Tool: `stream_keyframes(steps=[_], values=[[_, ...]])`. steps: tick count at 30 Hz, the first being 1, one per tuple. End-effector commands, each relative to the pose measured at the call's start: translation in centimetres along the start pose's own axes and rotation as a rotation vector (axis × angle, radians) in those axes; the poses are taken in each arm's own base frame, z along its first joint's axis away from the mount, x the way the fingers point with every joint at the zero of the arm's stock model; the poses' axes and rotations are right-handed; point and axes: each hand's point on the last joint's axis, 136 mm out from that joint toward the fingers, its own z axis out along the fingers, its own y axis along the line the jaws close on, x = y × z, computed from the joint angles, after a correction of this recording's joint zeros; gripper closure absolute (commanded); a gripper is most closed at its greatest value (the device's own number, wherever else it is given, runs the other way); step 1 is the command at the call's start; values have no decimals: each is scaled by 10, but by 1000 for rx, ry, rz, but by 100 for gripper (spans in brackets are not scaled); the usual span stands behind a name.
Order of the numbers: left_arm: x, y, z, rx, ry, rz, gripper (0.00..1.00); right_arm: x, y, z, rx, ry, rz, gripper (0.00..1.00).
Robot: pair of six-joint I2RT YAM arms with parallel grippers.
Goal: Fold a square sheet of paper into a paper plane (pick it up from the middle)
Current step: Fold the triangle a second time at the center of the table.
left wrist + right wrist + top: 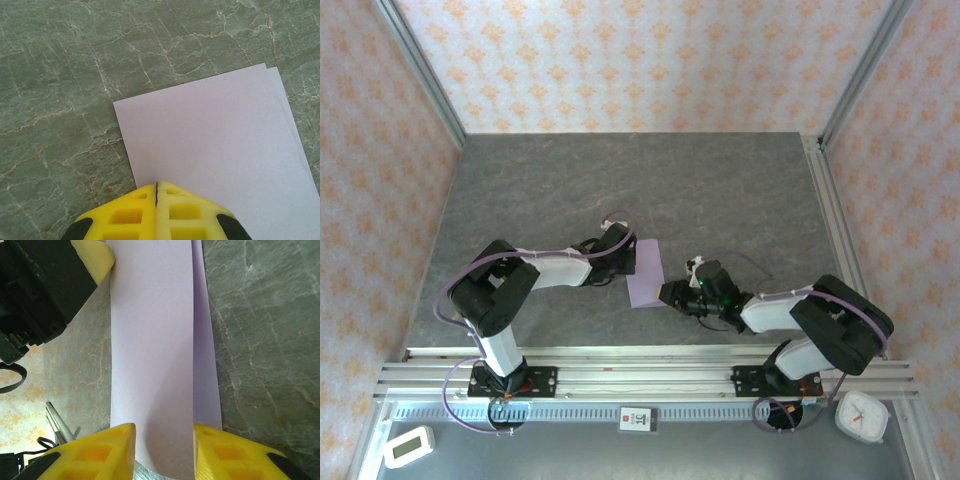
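Left tool (pixel 156 186) is pinched closed, its tips on one edge of the square sheet of paper (pixel 215 145), which lies doubled over in the middle of the table (pixel 720 190), layers slightly off. Right tool (pixel 164 435) stands partly wide, straddling the opposite end. We want it nipping both layers squarely, so the crease runs true.

Left wrist: sheet of paper (pixel 210 145) running off right edge and lower right of frame. Left gripper (pixel 156 192) fingers getting cropped by bottom edge, sheet's near edge hiding under them. Right wrist: sheet running off top, near corners hiding behind right gripper (pixel 164 440) fingers. Top view: clock (pixel 863 415) dial showing too small to read.
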Motion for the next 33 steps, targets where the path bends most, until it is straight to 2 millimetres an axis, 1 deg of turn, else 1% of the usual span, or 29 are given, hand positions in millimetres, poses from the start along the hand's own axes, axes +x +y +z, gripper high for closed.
stream_keyframes(steps=[1,7,12,15,18,25,29,33], values=[[44,32,4,-91,148,17,100,-9,12,-3,-54,-29,-35,68],[46,33,4,-90,152,16,100,-15,16,-1,-75,-32,-25,72],[45,32,4,-86,151,17,100,-18,13,6,-69,-14,-13,73],[44,30,3,-79,149,15,100,-19,10,6,-76,-11,2,67],[44,30,4,-78,151,16,100,-20,9,5,-92,-12,8,65],[43,29,3,-76,149,20,100,-18,16,6,-147,19,-17,66],[43,29,3,-74,150,24,100,-17,16,6,-158,34,-32,66],[42,28,3,-71,148,26,100,-21,9,7,-149,38,-31,58]])
